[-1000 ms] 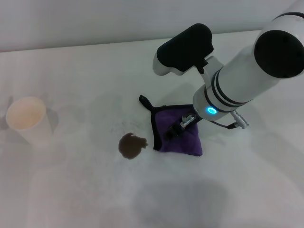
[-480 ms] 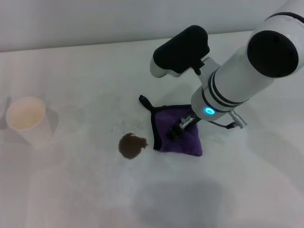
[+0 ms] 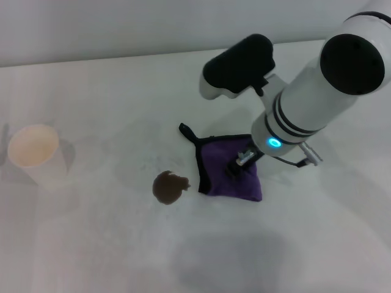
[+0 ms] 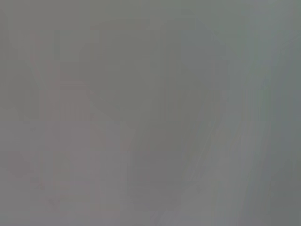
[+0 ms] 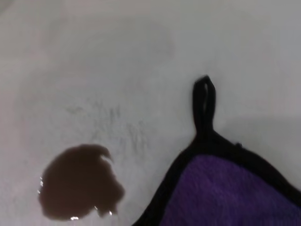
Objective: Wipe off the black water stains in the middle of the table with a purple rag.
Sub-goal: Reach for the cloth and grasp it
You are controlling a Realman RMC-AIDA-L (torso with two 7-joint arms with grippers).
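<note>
The purple rag [image 3: 221,178] lies flat on the white table [image 3: 91,244], its black loop [image 3: 185,130] pointing to the far left. The dark brown stain [image 3: 169,187] sits just left of the rag, a small gap apart. My right gripper [image 3: 239,163] is down on the middle of the rag, its jaws part open and still closing on the cloth. The right wrist view shows the stain [image 5: 80,183], the rag's corner [image 5: 225,193] and the loop [image 5: 203,101], but no fingers. The left wrist view is blank grey, and the left arm is out of sight.
A pale paper cup [image 3: 33,152] stands at the left of the table. My white right arm [image 3: 317,97] reaches in from the right, above the rag.
My right gripper has shifted a little right on the rag and its jaws have drawn closer together. The rag and stain have stayed in place.
</note>
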